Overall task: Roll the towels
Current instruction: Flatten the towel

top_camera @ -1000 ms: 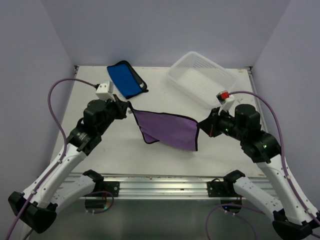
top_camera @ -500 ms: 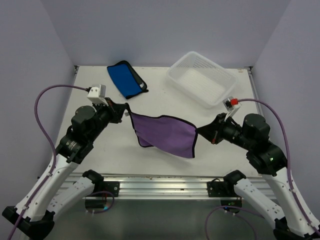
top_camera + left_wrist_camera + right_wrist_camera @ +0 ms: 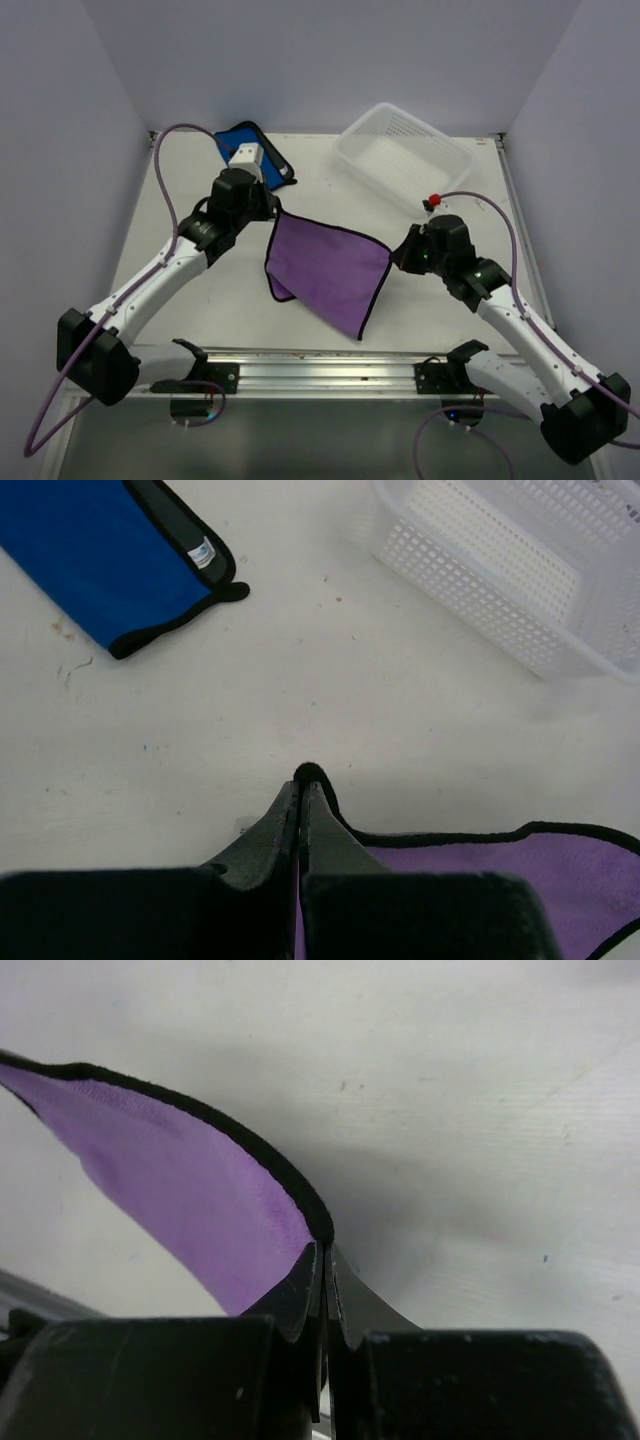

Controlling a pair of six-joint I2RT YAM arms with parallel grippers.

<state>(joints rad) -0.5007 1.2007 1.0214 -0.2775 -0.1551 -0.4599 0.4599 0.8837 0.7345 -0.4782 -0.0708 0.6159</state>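
Far left, the blue towel (image 3: 232,148) is lying flat, slanting toward near-right. The left gripper (image 3: 272,208) and right gripper (image 3: 397,255) are each clamping a corner of the purple towel (image 3: 325,270) mid-table, its top edge running crosswise and its lower tip pointing nearward. The basket (image 3: 405,155) is sitting far right, apart from both.

Right claw (image 3: 325,1260) pinches the purple towel's (image 3: 190,1200) black-edged corner.

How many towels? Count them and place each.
2. The purple towel hangs between the left gripper and right gripper; the blue towel lies flat, far left. None seems hidden.
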